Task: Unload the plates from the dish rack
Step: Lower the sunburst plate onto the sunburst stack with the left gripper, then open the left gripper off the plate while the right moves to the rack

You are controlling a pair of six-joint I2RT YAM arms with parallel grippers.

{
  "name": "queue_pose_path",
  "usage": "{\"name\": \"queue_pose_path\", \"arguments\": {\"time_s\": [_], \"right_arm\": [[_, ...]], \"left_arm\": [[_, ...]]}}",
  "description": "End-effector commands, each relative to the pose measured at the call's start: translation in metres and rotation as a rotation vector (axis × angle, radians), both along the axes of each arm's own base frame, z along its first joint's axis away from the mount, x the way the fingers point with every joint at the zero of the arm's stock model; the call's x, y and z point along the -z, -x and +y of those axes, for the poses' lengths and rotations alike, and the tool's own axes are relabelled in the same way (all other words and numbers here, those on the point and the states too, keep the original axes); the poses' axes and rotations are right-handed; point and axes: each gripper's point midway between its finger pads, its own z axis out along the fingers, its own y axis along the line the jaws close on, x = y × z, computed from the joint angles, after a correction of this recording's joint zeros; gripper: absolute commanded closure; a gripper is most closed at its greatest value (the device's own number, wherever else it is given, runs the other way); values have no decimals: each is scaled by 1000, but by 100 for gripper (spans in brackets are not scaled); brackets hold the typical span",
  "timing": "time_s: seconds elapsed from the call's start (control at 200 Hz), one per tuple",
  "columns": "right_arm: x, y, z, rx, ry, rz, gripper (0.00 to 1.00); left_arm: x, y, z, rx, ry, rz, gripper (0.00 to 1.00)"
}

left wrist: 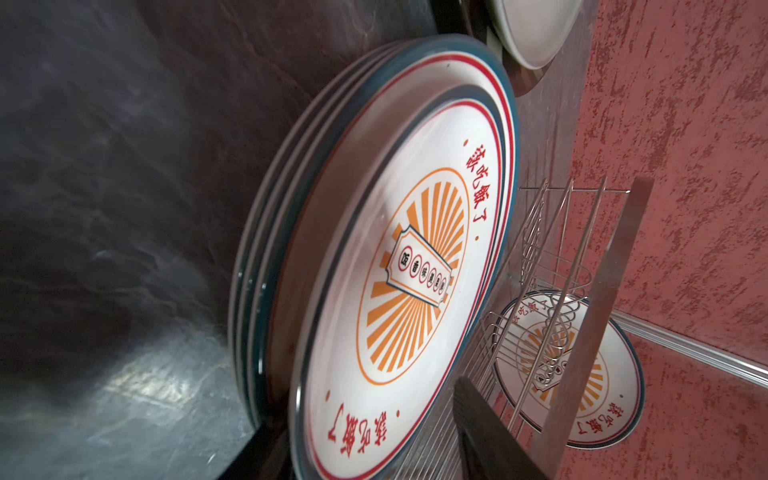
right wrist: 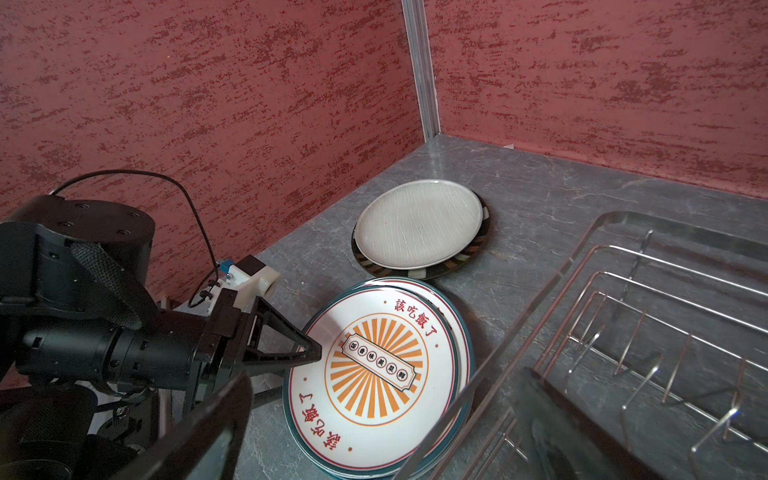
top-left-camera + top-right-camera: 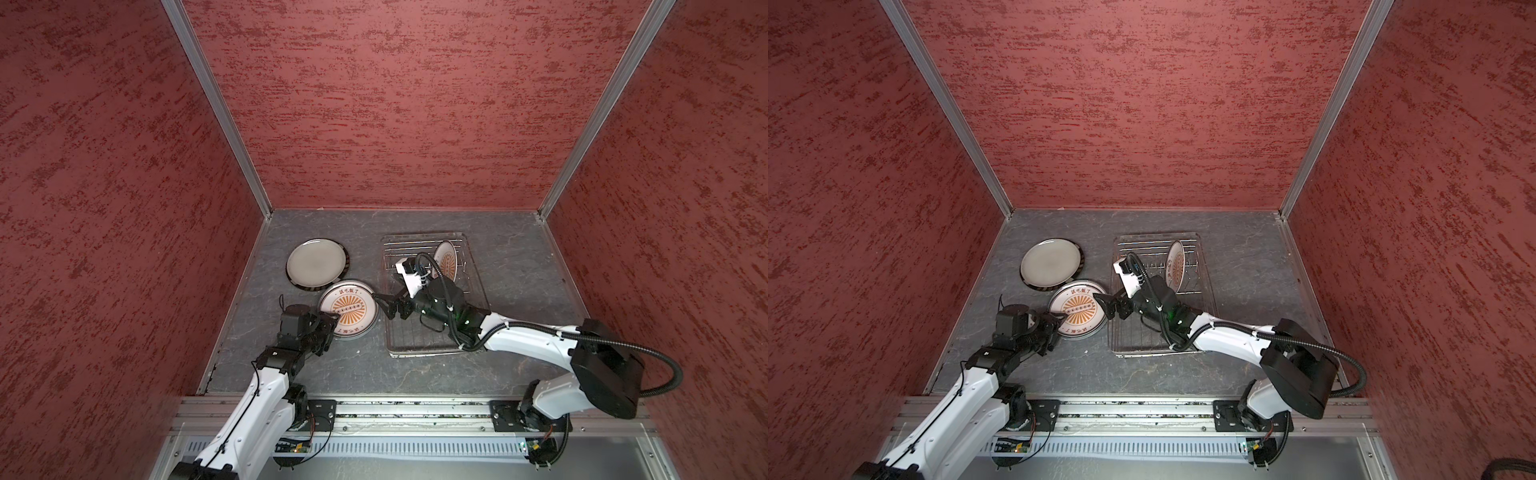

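Rough red walls (image 3: 415, 104) close in a grey, stone-look bench (image 3: 519, 266). The dish rack (image 3: 424, 353) sits right of the bench's middle. One sunburst plate (image 3: 448, 264) stands on edge among the prongs at the rack's far end. Just left of the rack, flat on the bench, lies a stack of sunburst plates (image 3: 349, 309) (the left wrist view shows at least three rims). Farther from the rack, behind that stack, an off-white plate (image 3: 316, 261) rests on a dark striped plate (image 3: 320, 286). The left arm's fingers (image 2: 305, 353) are parted astride the stack's rim on the side away from the rack. The upper one is over the top plate without pinching it. The right arm's fingers (image 3: 381, 298) are spread wide and empty above the rack's left rim, tips close to the stack.
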Motion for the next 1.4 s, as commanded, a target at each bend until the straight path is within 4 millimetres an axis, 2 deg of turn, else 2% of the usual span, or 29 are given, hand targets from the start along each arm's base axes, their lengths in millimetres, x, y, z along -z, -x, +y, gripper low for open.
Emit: {"name": "queue_pose_path", "arguments": {"time_s": [0.0, 0.195, 0.281, 0.371, 0.666, 1.017, 1.057, 1.122, 1.343, 1.363, 1.398], "right_arm": [[-13, -3, 3, 18, -11, -42, 1], [-12, -4, 4, 18, -9, -38, 1], [-12, -5, 3, 25, -6, -37, 1], [-13, -4, 2, 26, -9, -39, 1], [-12, -6, 2, 35, -1, -42, 1], [-15, -5, 0, 35, -8, -43, 1], [-16, -5, 0, 37, -9, -45, 1], [-18, -5, -1, 38, -14, -49, 1], [-20, -5, -1, 41, -24, -54, 1], [-31, -4, -5, 48, -42, -70, 1], [-33, -4, -9, 63, -43, -77, 1]], "left_arm": [[-6, -6, 7, -22, -30, -32, 42], [-9, -7, 13, -47, -60, -38, 39], [-8, -6, 15, -51, -69, -40, 31], [-9, -6, 15, -54, -69, -45, 28], [-17, 0, 21, -68, -94, -70, 28], [-15, 2, 20, -58, -93, -62, 29], [-15, 3, 22, -66, -99, -60, 27], [-16, 3, 25, -72, -120, -63, 18], [-21, 3, 28, -87, -126, -80, 17], [-24, 3, 29, -90, -130, -88, 16], [-28, 1, 30, -92, -134, -103, 14]]}}
